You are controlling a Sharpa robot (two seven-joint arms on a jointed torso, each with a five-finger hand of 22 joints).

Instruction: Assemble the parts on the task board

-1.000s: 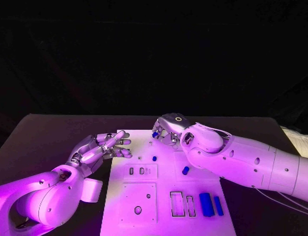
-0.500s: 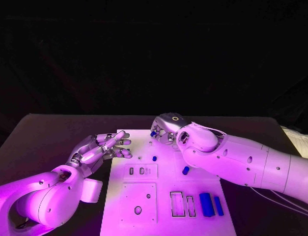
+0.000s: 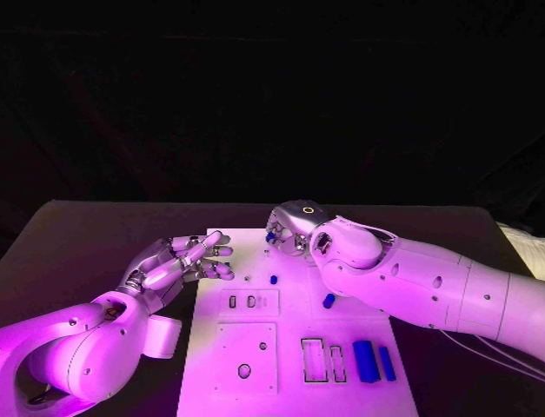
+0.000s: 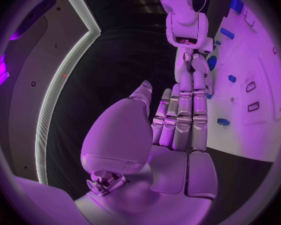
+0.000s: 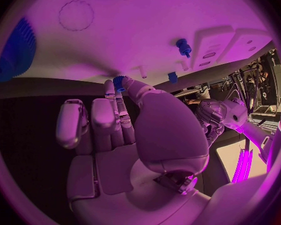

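Note:
The white task board (image 3: pixel 222 347) lies in the middle of the black table. My right hand (image 3: pixel 295 228) hovers over the board's far end and pinches a small blue part (image 5: pixel 120 80) between thumb and a finger; that small blue part (image 3: pixel 272 235) peeks out at its fingertips. My left hand (image 3: pixel 178 263) stays at the board's left edge, fingers (image 4: pixel 185 110) stretched out and apart, holding nothing. A short blue peg (image 3: pixel 274 280) and a blue cylinder (image 3: pixel 328 301) are on the board's middle. Two long blue bars (image 3: pixel 363 360) lie near its front right corner.
Two empty upright slots (image 3: pixel 312 359) sit left of the blue bars. A pair of small slots (image 3: pixel 232 302) and a round hole (image 3: pixel 243 371) mark the board's left half. My right forearm (image 3: pixel 448 291) crosses the board's right edge. Black table (image 3: pixel 84 243) surrounds the board.
My right hand has shifted slightly to the left and down with the small blue part. The left hand has stayed where it was.

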